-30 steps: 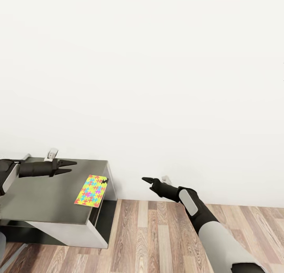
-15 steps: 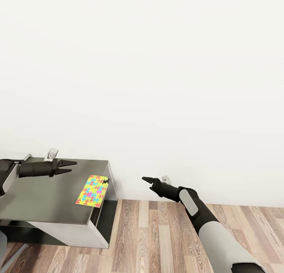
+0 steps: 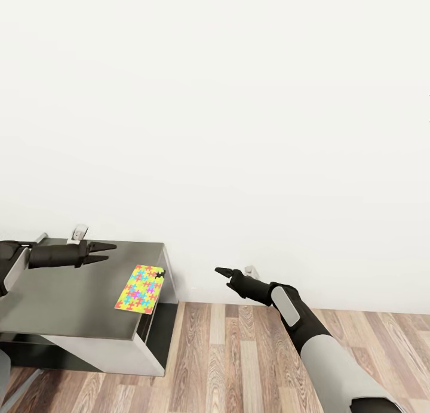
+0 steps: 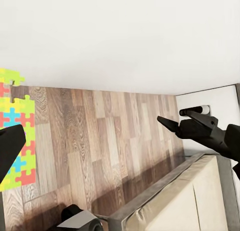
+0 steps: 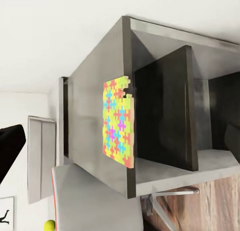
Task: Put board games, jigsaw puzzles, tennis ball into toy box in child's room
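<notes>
Jigsaw puzzle (image 3: 140, 288) is lying flat on the dark grey-topped side cabinet (image 3: 65, 293), along the middle of that top's side edge nearest the right arm, with one long side reaching the lip above the open shelf. It is looking like a thin, stiff, light board with a pale beige edge; lying flush on the top, it is giving the fingers little to bite on from above. My judgement is that the best hold is across the thin edge where it is reaching the lip, or after sliding it out a little over the side; its smooth face may slip, and a hard pinch near the notched corner could be a poor choice.

Left gripper (image 3: 103, 252) is hovering above the cabinet top, its fingers wide open and holding nothing; the puzzle is sitting ahead of its tips and off to the side toward the right arm, lower than the fingers and apart from them. In the left wrist view the puzzle (image 4: 16, 136) is showing just beside one dark fingertip.

Right gripper (image 3: 227, 274) is hanging over the wood floor (image 3: 239, 359), past the cabinet's end, empty as far as I can see; whether its fingers are parted I cannot tell. The puzzle (image 5: 118, 122) is lying well ahead of it, across open space.
</notes>
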